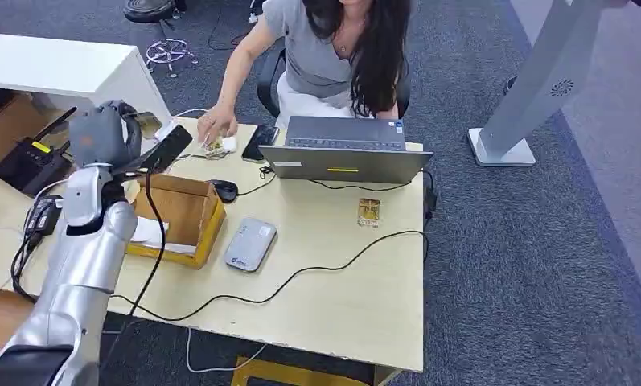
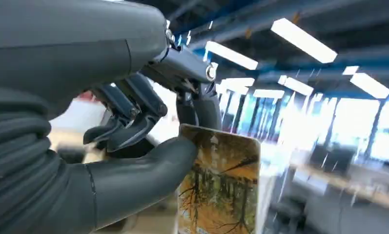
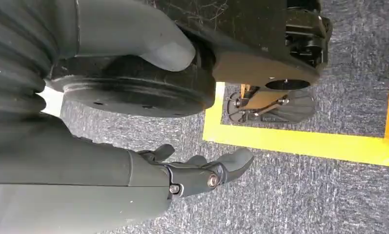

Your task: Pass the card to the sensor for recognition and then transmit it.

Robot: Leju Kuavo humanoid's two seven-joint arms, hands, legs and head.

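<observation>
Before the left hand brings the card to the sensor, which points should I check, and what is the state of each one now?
1. Card held by left hand: ok, pinched by the thumb.
2. Sensor free on table: ok, nothing on it.
3. Way down to the sensor: not ok, box and cable lie close.
4. Person's hand away from the sensor: ok.
5. Right hand out of the way: ok, hanging over the floor.

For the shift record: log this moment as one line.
left hand: raised, pinching card | right hand: hanging over carpet, holds nothing | sensor: on desk, not yet reached | person: seated at laptop
</observation>
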